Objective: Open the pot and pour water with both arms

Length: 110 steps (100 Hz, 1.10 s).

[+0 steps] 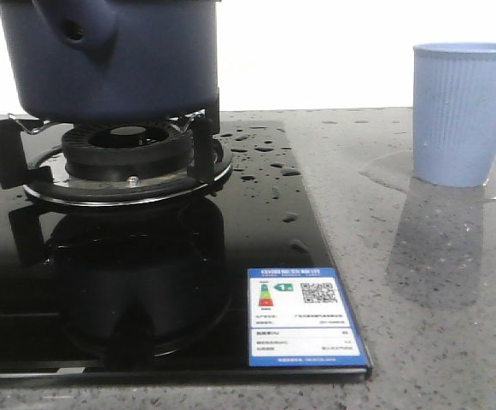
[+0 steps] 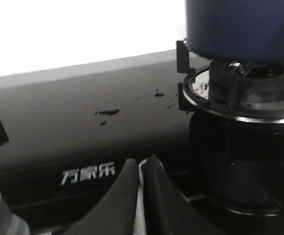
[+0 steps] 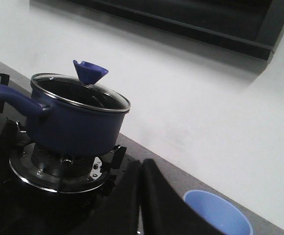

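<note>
The dark navy-blue pot [image 1: 111,60] stands on the gas burner [image 1: 128,162] of the black glass hob; its stub handle with a round hole faces the front view. In the right wrist view the pot [image 3: 76,122] carries a glass lid [image 3: 80,93] with a blue knob [image 3: 89,72]. Water drops [image 1: 260,158] lie on the hob beside the burner, and a wet film [image 1: 384,171] surrounds the cup. My left gripper [image 2: 141,164] is shut and empty, low over the hob, left of the pot [image 2: 242,29]. My right gripper [image 3: 142,166] is shut and empty, between pot and cup.
A light blue ribbed cup [image 1: 467,113] stands on the grey counter at the right; it also shows in the right wrist view [image 3: 217,215]. A blue-white energy label [image 1: 306,318] sits at the hob's front right corner. A white wall rises behind the counter.
</note>
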Each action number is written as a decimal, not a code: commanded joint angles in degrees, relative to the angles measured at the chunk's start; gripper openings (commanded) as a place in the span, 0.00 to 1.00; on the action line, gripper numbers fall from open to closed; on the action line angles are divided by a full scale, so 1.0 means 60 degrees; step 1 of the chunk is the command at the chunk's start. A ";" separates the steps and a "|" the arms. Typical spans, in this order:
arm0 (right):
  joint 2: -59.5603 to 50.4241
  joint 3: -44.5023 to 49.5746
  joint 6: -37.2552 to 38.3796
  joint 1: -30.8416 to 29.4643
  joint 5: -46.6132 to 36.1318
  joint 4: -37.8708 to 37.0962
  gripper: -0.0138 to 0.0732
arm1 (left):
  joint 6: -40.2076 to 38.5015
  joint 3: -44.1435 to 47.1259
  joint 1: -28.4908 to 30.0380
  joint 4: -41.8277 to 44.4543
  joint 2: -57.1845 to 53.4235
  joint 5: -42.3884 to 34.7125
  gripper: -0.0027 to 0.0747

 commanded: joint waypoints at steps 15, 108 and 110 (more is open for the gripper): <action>0.0072 -0.0250 0.0014 0.0004 0.0008 0.0250 0.09 | -0.1822 0.0254 0.0526 0.1302 -0.0186 0.0199 0.01; 0.0072 -0.0250 0.0014 0.0004 0.0008 0.0250 0.09 | -0.1822 0.0254 0.1215 0.1302 -0.0926 0.1713 0.01; 0.0072 -0.0250 0.0014 0.0004 0.0008 0.0250 0.09 | -0.1822 0.0254 0.1215 0.1302 -0.0926 0.1713 0.01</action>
